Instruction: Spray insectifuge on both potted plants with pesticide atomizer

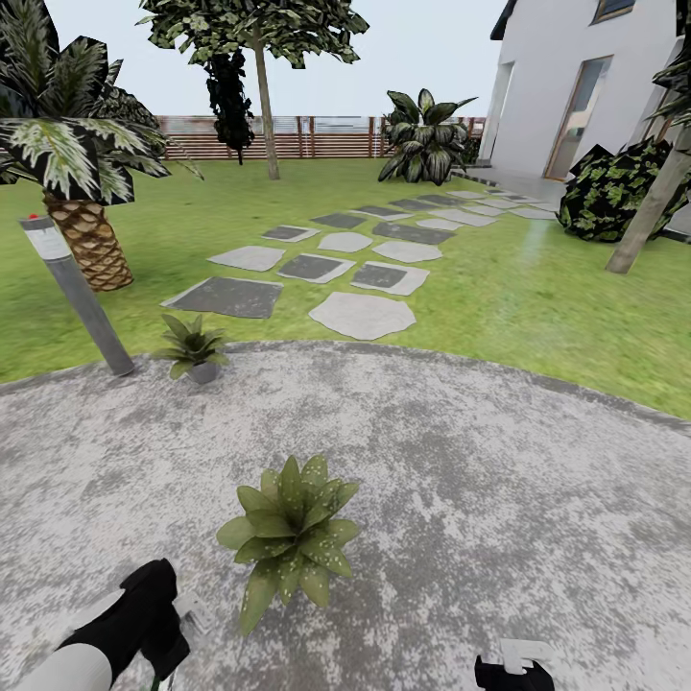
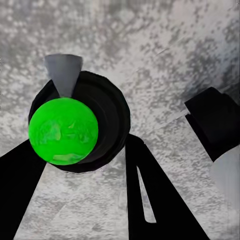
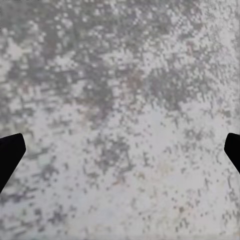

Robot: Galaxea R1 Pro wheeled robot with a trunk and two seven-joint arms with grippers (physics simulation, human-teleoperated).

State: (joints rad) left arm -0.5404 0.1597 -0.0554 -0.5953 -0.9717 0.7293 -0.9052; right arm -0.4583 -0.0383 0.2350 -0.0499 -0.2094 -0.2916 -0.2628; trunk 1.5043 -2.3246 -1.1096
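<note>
In the left wrist view the pesticide atomizer [image 2: 102,112] is a dark round bottle seen end-on, with a bright green face and a grey nozzle. It sits between the black fingers [image 2: 150,200] of my left gripper [image 2: 82,145], which is shut on it above the mottled paving. In the head view my left gripper [image 1: 158,638] is low at the left, just left of the near potted plant [image 1: 288,537]. The second potted plant [image 1: 192,347] stands at the patio's far-left edge. My right gripper [image 1: 513,672] hangs open at the bottom right, its fingertips [image 3: 10,155] wide apart over bare paving.
A grey bollard lamp [image 1: 82,297] leans beside the far plant, with a scaly-trunked palm [image 1: 86,240] behind it. Stepping stones [image 1: 360,315] cross the lawn toward the white house [image 1: 585,86]. A slatted fence [image 1: 317,139] closes the back.
</note>
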